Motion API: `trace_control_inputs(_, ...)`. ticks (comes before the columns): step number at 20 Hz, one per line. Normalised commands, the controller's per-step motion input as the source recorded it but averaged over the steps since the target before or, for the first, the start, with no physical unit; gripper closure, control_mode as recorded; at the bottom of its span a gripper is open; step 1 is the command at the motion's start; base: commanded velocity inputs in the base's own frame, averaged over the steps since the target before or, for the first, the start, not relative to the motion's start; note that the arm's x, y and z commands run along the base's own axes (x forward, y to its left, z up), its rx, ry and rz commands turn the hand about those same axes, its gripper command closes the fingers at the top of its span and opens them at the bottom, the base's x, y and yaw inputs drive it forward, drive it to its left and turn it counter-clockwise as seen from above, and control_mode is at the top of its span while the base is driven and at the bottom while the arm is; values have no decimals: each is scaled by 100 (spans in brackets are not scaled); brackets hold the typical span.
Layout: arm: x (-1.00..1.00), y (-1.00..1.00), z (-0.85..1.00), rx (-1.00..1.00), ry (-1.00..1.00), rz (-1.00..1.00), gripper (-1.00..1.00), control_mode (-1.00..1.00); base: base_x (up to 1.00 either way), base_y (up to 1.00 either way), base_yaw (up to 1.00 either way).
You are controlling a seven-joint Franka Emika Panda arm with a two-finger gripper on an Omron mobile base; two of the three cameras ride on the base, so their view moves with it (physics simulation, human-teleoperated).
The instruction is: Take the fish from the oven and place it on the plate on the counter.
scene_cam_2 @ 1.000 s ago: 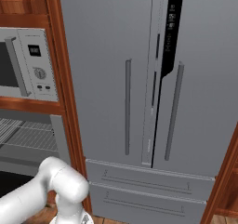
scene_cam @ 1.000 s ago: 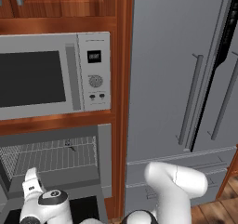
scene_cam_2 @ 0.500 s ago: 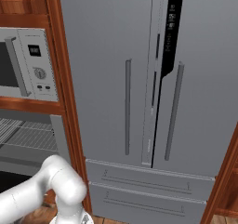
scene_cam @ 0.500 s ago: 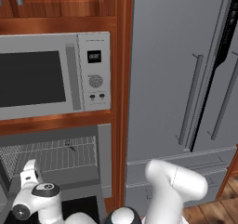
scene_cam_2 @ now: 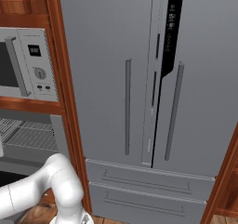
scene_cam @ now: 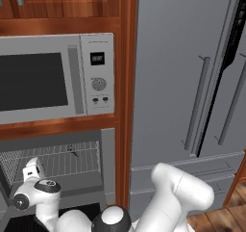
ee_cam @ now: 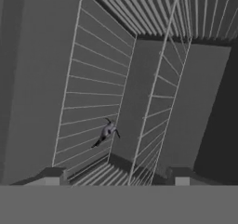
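The oven (scene_cam: 108,160) stands open below the microwave, its wire rack (scene_cam: 57,162) bare except for the fish (scene_cam: 71,149), a tiny dark shape near the rack's back. Seen from the hand, the fish (ee_cam: 106,134) lies on the rack (ee_cam: 93,79) a little beyond and left of centre. My gripper (ee_cam: 116,177) is open, its two fingertips (ee_cam: 51,174) wide apart with nothing between them, short of the fish. The arm's wrist (scene_cam: 36,193) hangs at the oven's mouth, at its left. The rack's right end (scene_cam_2: 25,135) shows from the other side. The plate and counter are out of view.
A grey microwave (scene_cam: 57,77) sits right above the oven. A reddish wooden post (scene_cam: 126,106) divides the oven from a tall grey fridge (scene_cam_2: 139,79) with drawers below. The oven's dark door (scene_cam: 19,222) lies lowered under the wrist.
The arm has risen slightly, and the hand has leaned up and in toward the oven rack. The base has not moved.
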Motion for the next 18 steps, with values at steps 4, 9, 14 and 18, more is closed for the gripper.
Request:
trace_control_inputs(4,2,-5,-17,-25,28,6,-100,-100,0,0,0)
trace_control_inputs(9,0,0,0,-30,18,22,-100,-100,0,0,0)
trace_control_inputs(14,6,0,0,-28,13,48,-100,-100,0,0,0)
trace_control_inputs(18,8,-5,-5,-24,4,55,-100,-100,0,0,0)
